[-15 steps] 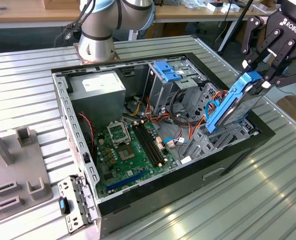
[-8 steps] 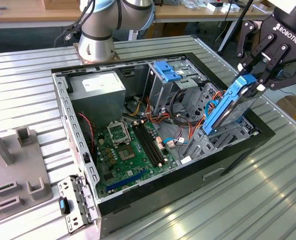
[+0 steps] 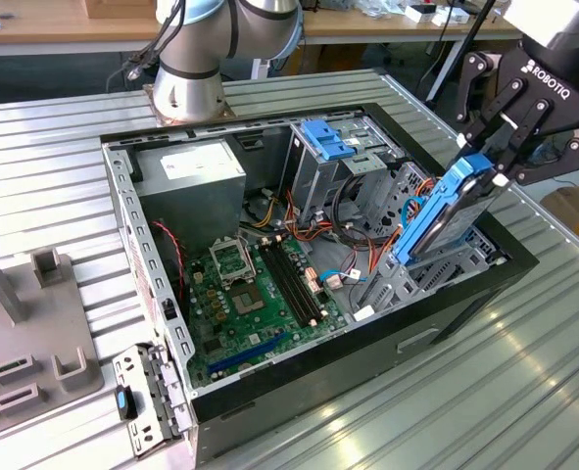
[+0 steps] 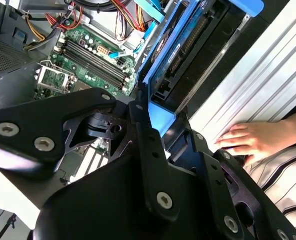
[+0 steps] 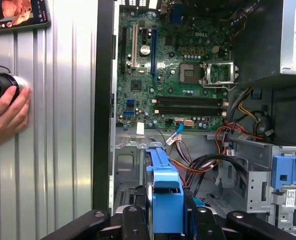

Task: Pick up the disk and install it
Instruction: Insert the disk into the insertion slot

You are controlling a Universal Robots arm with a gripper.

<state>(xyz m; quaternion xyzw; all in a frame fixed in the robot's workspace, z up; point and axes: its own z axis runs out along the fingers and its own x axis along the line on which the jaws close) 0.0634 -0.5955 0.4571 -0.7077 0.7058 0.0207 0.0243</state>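
Tool [image 3: 492, 159], upper right in the exterior view, is clamped on the disk [image 3: 444, 213], tilted above the computer case [image 3: 367, 364]: picked up, not yet put in.

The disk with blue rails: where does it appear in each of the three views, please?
Exterior view: the disk is tilted, gripped by the end effector, at the exterior view's right.
Second wrist view: it stands between the motherboard and the ribbed table.
First wrist view: edge-on, blue rail toward the camera.
Shared landmark: the motherboard's memory slots.
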